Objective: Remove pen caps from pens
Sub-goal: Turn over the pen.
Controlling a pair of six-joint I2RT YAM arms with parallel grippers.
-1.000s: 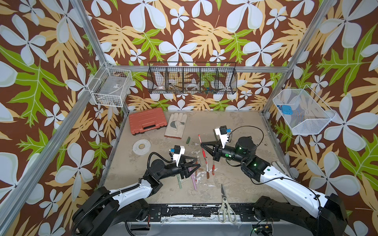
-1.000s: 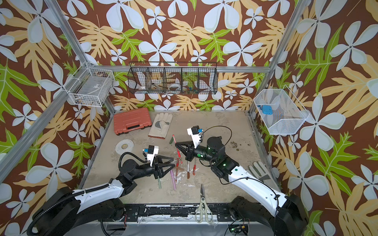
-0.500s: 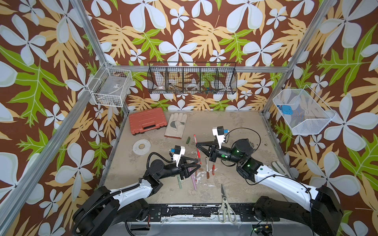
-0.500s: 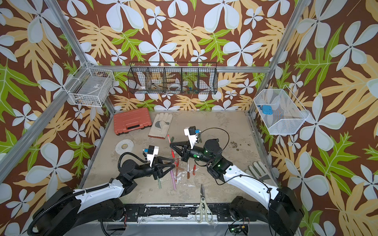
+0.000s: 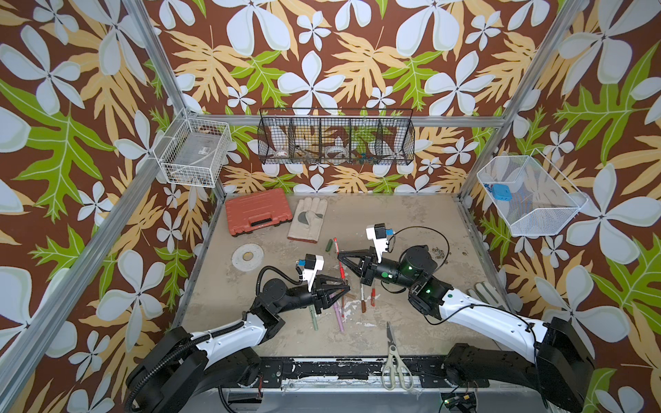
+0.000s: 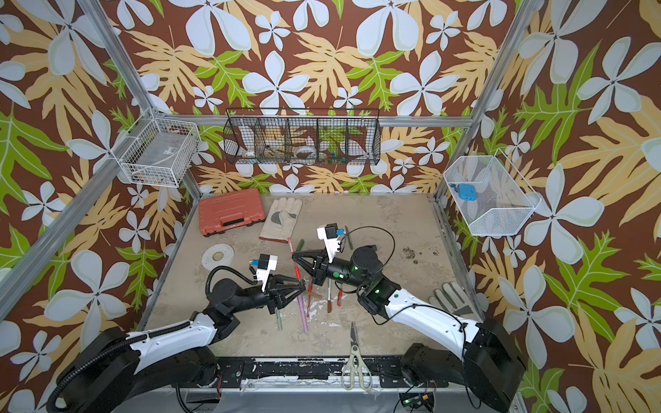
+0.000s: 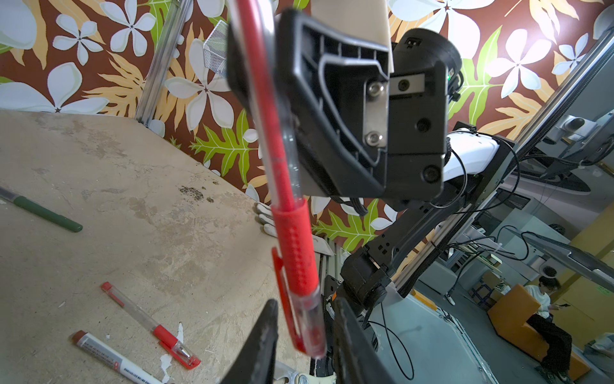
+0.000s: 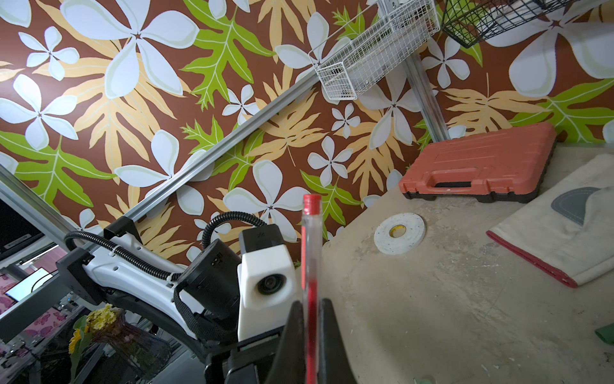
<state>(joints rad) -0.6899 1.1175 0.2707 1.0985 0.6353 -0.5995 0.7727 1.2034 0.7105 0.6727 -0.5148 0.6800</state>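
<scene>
While your right gripper (image 8: 310,304) clamps the red-and-clear plastic pen (image 8: 310,252) clear of the table, your left gripper (image 7: 304,304) brackets its capped end.
Your left jaws stand apart, one black finger (image 7: 265,335) on each side of the clear red-clipped cap (image 7: 309,329), with narrow gaps showing in the left wrist view. Both top views show the pen between the two arms, over the worn beige tabletop (image 5: 411,221) and just above the scattered pink, pale green and brown-tipped pens (image 5: 338,316).
</scene>
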